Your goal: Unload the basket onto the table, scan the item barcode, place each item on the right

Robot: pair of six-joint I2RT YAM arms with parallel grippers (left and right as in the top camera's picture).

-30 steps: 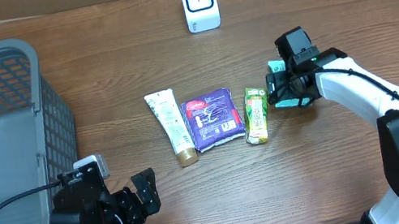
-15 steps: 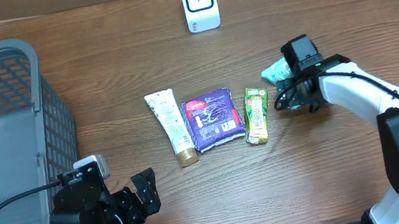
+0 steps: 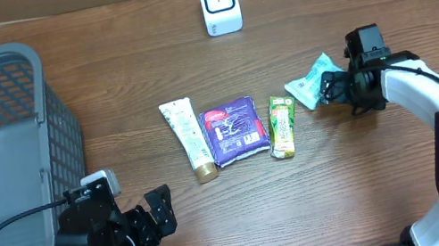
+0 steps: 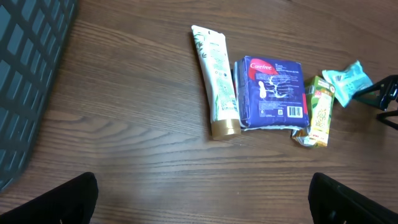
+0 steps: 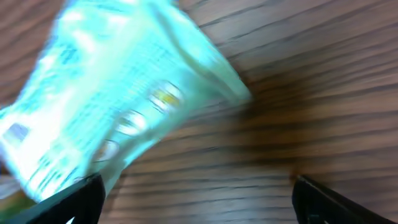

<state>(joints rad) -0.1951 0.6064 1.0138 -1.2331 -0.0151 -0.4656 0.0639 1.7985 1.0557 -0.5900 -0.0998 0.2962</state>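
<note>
Both left gripper (image 3: 161,213) and right gripper (image 3: 333,88) gape wide above brown wooden table (image 3: 348,182).

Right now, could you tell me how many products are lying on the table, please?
4, in a row, left to right: a cream tube, a purple Carefree pack, a green carton and a teal packet nearest the right gripper. None seems hidden.

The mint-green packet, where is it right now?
In the overhead view the mint-green packet lies on the right side, between the small green carton and the open right gripper.
</note>
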